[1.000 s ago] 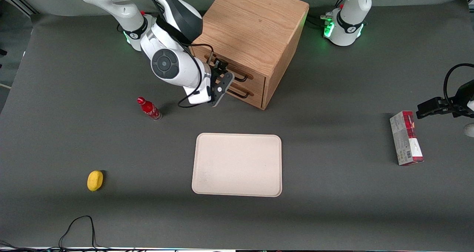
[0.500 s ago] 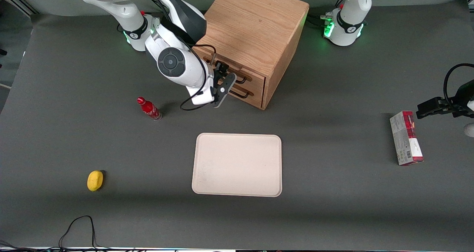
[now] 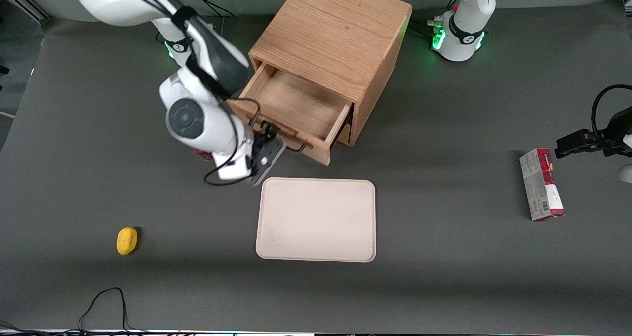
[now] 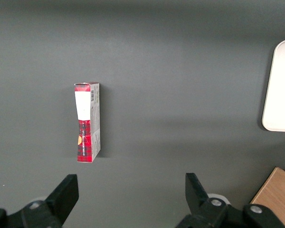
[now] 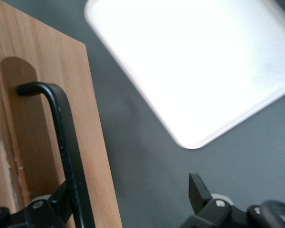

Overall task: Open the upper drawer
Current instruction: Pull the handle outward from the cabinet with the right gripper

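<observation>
Pincer (image 3: 270, 139) apparently hooking open upper drawer's (image 3: 296, 106) handle (image 5: 66, 142)

oak upper drawer (image 3: 296, 110), black handle (image 5: 66, 142), cream tray (image 3: 316, 220)

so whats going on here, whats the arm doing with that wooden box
The right arm's gripper is at the thin black wire handle of the light oak upper drawer in the boxy wooden cabinet. The drawer stands pulled well out, its bare wood tray showing. A cream rectangular tray lies on the grey table, nearer the front camera.
</observation>
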`<control>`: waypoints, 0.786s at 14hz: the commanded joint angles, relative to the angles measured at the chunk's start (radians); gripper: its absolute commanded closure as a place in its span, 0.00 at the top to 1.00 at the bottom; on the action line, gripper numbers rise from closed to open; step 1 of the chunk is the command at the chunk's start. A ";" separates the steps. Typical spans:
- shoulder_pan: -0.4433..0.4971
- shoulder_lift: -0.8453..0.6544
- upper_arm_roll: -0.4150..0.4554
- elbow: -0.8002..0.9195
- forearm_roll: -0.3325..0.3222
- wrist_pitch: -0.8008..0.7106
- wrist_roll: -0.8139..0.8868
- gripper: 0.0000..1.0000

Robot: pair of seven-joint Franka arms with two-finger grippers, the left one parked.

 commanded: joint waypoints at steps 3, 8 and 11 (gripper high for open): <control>0.004 0.068 -0.056 0.145 -0.028 -0.054 -0.016 1.00; 0.003 0.054 -0.051 0.208 -0.172 -0.057 -0.018 1.00; -0.007 0.054 -0.062 0.321 -0.181 -0.077 -0.026 1.00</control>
